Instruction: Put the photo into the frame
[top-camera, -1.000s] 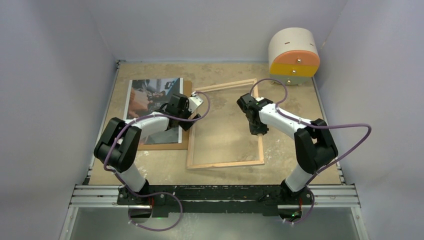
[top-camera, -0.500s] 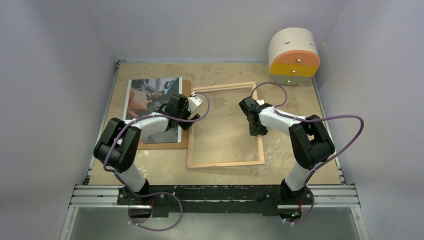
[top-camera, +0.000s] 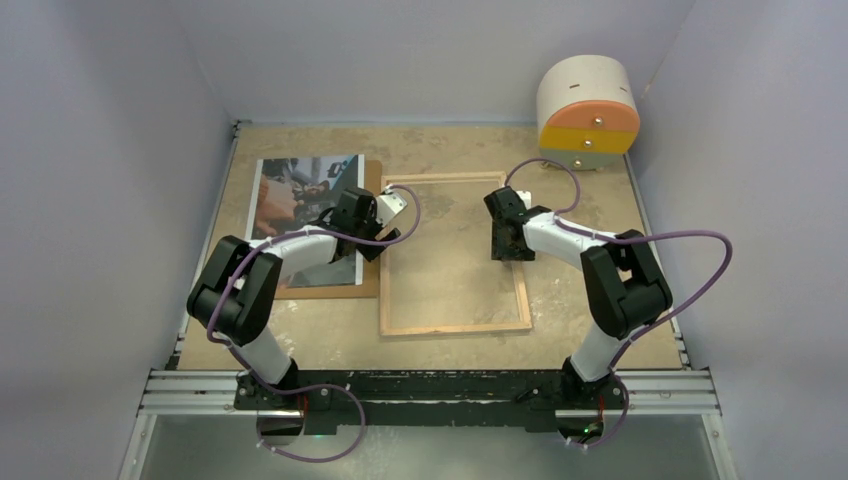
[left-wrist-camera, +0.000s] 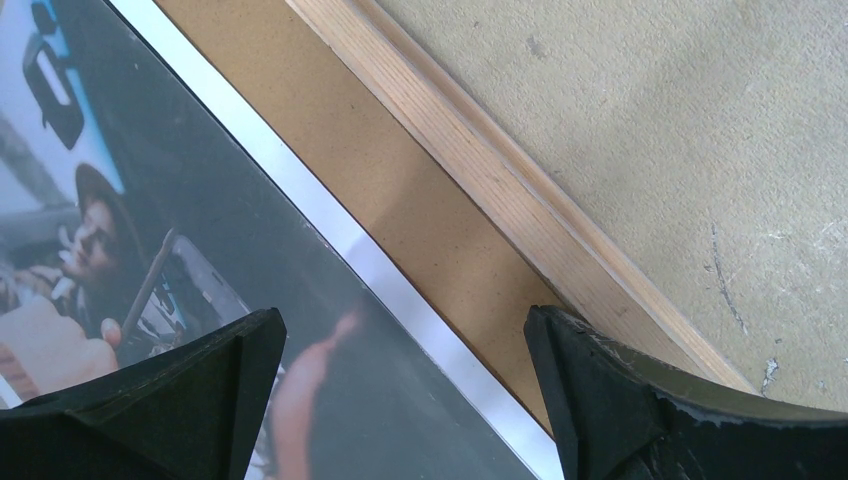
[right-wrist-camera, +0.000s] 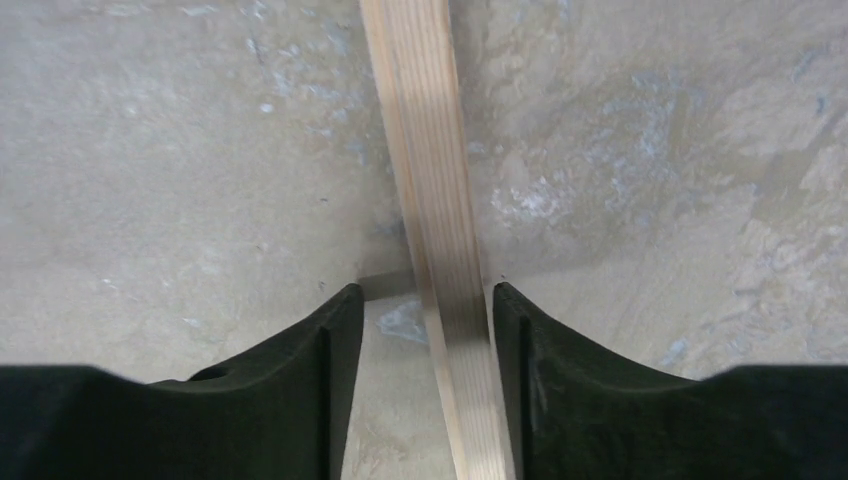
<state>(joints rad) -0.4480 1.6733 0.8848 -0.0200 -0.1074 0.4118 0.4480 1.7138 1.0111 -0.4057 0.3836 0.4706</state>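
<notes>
The frame (top-camera: 455, 327) lies flat mid-table, light wood rear face up, with the table showing through its glass. The photo (top-camera: 300, 205), dark with a white border, lies on a brown hardboard sheet (top-camera: 372, 275) left of the frame. My left gripper (top-camera: 380, 235) is open and low over the photo's right edge; in the left wrist view its jaws (left-wrist-camera: 405, 340) span the photo (left-wrist-camera: 150, 200), the hardboard (left-wrist-camera: 400, 200) and the frame's left rail (left-wrist-camera: 520, 200). My right gripper (top-camera: 507, 250) is open astride the frame's right rail (right-wrist-camera: 430, 150), which lies close against the right finger (right-wrist-camera: 560, 370).
A white round-topped cabinet with orange, yellow and green drawers (top-camera: 588, 110) stands at the back right corner. Lilac walls close in the table on three sides. A metal rail (top-camera: 430, 385) carrying the arm bases runs along the near edge.
The frame's far end has come down and swung square; it now lies flat. My right gripper has moved farther along the right rail. The left arm has hardly moved.
</notes>
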